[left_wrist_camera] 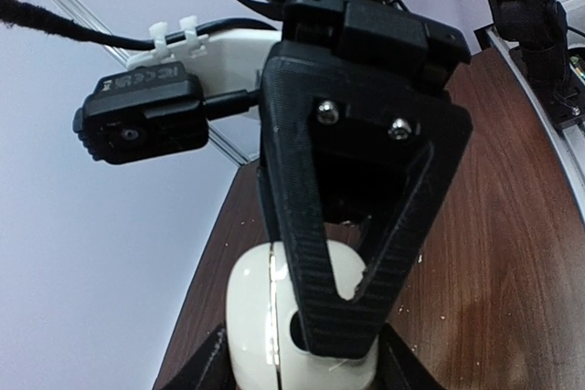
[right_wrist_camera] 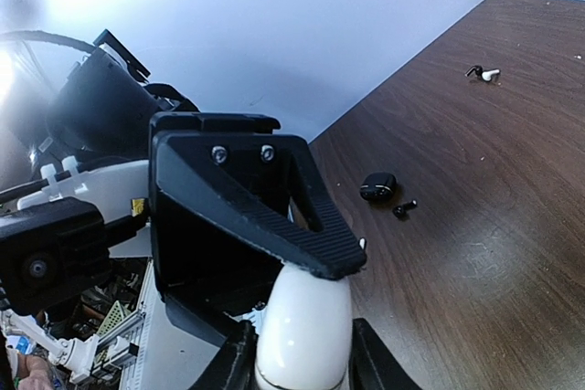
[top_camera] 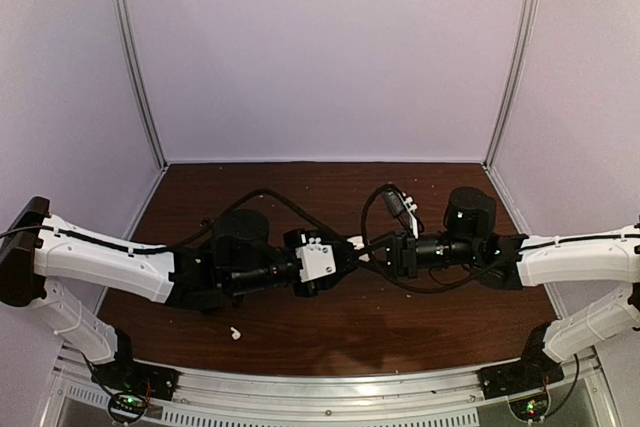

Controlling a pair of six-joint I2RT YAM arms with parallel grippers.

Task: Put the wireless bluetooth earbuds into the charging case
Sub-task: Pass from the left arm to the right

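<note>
A white pebble-shaped charging case (left_wrist_camera: 251, 317) hangs between both arms above the table's middle (top_camera: 358, 242). My left gripper (left_wrist_camera: 302, 367) is shut on its sides. My right gripper (right_wrist_camera: 302, 367) also grips the case (right_wrist_camera: 302, 317), and one of its black fingers (left_wrist_camera: 338, 226) lies across the case's front. A seam and a dark hollow show on the case. A black earbud (right_wrist_camera: 403, 209) lies by a black case (right_wrist_camera: 377, 187). A black and a white earbud (right_wrist_camera: 491, 73) lie farther off. One white earbud (top_camera: 234, 332) lies near the front edge.
The brown table (top_camera: 330, 327) is walled by pale panels on three sides. A metal rail (top_camera: 330, 387) runs along the near edge. Small crumbs dot the wood. The arms and their cables cross the table's middle and hide what lies under them.
</note>
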